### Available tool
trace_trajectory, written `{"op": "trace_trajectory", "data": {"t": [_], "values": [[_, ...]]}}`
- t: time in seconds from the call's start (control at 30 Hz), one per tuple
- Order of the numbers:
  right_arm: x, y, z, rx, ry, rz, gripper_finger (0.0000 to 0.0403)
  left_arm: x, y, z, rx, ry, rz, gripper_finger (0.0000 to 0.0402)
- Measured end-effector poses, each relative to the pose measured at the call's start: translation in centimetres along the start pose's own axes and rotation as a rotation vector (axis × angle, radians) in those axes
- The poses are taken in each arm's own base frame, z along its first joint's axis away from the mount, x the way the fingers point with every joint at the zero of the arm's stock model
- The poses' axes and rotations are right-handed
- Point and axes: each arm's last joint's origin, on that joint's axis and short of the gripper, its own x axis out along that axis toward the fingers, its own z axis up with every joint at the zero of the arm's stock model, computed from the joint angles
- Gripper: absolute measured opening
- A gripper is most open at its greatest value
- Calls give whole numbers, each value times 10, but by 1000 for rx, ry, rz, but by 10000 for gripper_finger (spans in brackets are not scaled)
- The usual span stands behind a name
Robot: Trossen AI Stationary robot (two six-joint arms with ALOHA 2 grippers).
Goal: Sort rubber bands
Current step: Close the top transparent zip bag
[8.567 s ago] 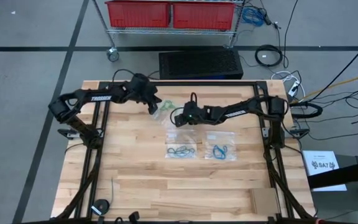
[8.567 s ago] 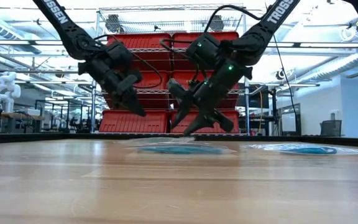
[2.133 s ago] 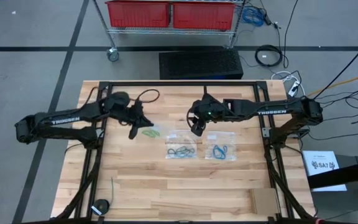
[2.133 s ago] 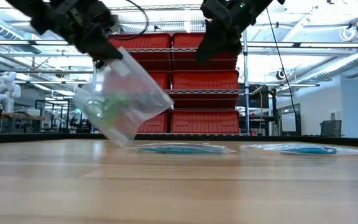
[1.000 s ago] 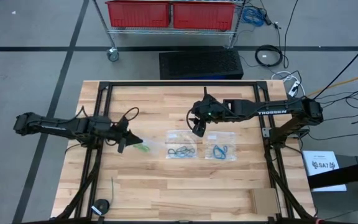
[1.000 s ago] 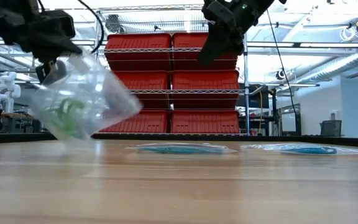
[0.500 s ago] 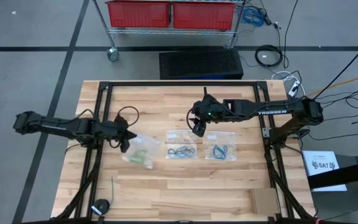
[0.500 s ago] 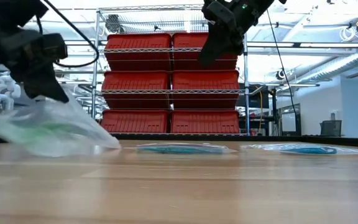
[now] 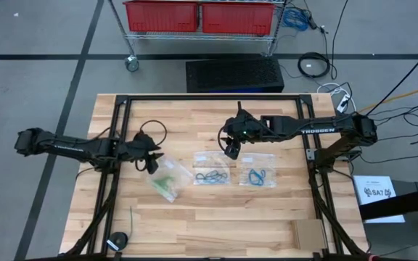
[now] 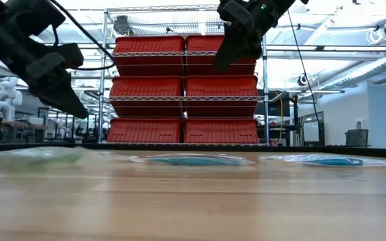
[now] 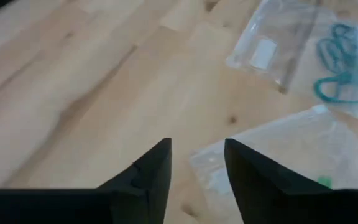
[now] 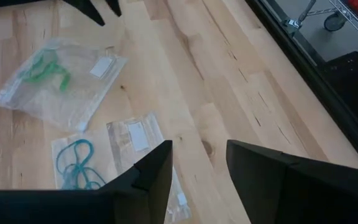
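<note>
Three clear zip bags lie flat on the wooden table. One holds light green rubber bands [image 9: 165, 181] [image 12: 45, 67], the middle one dark teal bands [image 9: 212, 175] [image 11: 335, 59], and the right one bright blue bands [image 9: 257, 176]. My left gripper [image 9: 151, 162] [image 11: 197, 152] hovers open just above the far left corner of the green bag [image 11: 278, 165], with nothing between its fingers. My right gripper [image 9: 231, 151] [image 12: 199, 152] hangs open and high above the table, beyond the teal bag.
A black frame [image 9: 209, 97] runs around the tabletop. A small black round object [image 9: 117, 240] sits at the near left corner. Bare wood lies toward the near edge [image 9: 216, 225]. A rack of red bins [image 10: 183, 87] stands behind the table.
My left gripper has brought the bag of green bands down onto the table and let go. The bag hung tilted below the fingers a second ago and now lies flat, left of the teal bag. My right gripper has risen.
</note>
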Motion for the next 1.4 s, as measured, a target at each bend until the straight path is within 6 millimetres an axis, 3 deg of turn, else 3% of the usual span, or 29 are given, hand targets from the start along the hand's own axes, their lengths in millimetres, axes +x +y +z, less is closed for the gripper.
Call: {"op": "trace_trajectory", "data": {"t": [0.17,0.3,0.47,0.63,0.83,0.97,1.4], "values": [[0,0,0,-15,0,-3,144,3,-5,5,68,6,-171,149],[0,0,0,-22,-4,-2,133,13,-16,10,145,6,-334,99],[0,0,1,-21,-11,-1,115,38,-22,5,264,78,-321,14],[0,0,1,-29,-11,-1,99,62,-25,-1,301,119,-307,7],[0,0,1,-31,-11,-1,88,80,-21,-7,291,172,-248,3],[0,0,1,-31,-11,-1,86,84,-15,-9,241,180,-109,2],[0,0,1,-33,-9,-17,86,67,0,-9,89,154,206,1]]}}
